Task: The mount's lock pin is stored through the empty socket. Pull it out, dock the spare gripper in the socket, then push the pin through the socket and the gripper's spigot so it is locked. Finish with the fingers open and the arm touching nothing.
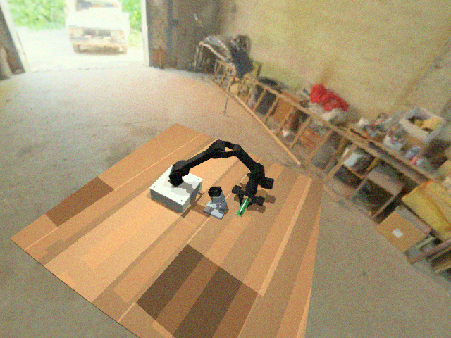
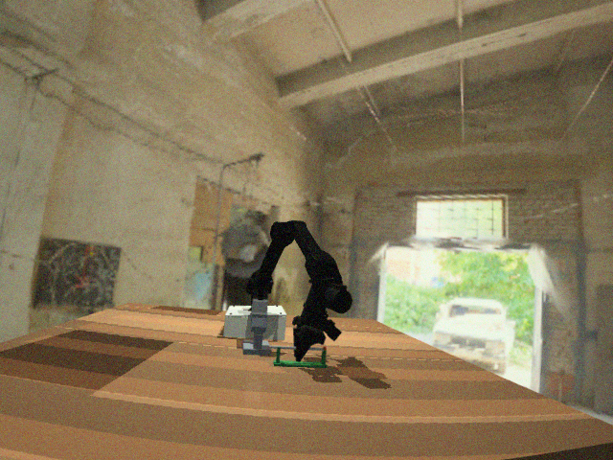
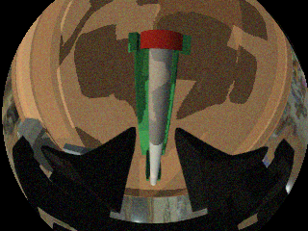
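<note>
Well, the claw (image 1: 245, 201) (image 2: 298, 357) (image 3: 156, 131) is unclenched, its two fingers standing apart and pointing down, one on either side of the line of the lock pin (image 1: 242, 207) (image 2: 286, 348) (image 3: 161, 82). The pin lies lengthwise on a green cradle (image 1: 239, 213) (image 2: 299, 364) (image 3: 142, 96), out of the socket, its grey shaft carried above the cradle's base and its red head (image 3: 161, 39) at the end away from the mount. Whether either finger touches the shaft, I cannot tell.

Just beside the cradle stands the grey mount (image 1: 218, 210) (image 2: 256, 349) (image 3: 36, 135), upright on its flat foot, with a dark top in the top view; I cannot tell whether that is the spare gripper. Further off, the black arm (image 1: 198, 160) (image 2: 309, 247) arches up from a pale box (image 1: 163, 194) (image 2: 238, 324). All this sits on the wooden table (image 1: 109, 254) (image 2: 247, 425); in the top view, the cradle is nearer the table's right corner than its left one.
</note>
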You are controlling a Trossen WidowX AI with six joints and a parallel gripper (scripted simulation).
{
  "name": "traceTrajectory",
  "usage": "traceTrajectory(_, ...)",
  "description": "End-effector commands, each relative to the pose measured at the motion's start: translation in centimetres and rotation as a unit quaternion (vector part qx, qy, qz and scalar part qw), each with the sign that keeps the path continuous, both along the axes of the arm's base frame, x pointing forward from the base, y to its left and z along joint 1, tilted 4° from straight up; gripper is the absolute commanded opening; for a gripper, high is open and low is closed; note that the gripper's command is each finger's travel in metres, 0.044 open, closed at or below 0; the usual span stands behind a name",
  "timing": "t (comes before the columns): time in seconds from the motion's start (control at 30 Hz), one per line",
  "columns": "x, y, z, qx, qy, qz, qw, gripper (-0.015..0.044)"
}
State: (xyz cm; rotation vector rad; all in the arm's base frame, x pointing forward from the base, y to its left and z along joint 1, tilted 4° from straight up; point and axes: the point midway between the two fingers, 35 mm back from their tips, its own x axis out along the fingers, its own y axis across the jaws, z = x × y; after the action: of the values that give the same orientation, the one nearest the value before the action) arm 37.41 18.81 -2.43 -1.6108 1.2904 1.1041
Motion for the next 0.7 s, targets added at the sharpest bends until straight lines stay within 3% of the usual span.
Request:
traceTrajectory(0.0, -0.05, -0.06, -0.42, 0.0, 0.002, 0.003, 1.0, 0.018)
traceTrajectory(0.03, -0.05, -0.06, -0.42, 0.0, 0.002, 0.003, 1.0, 0.018)
traceTrajectory(0.27, -0.05, -0.06, -0.42, 0.0, 0.002, 0.003, 1.0, 0.0)
traceTrajectory(0.67, -0.07, 0.01, 0.26, 0.0, 0.002, 0.003, 1.0, 0.0)
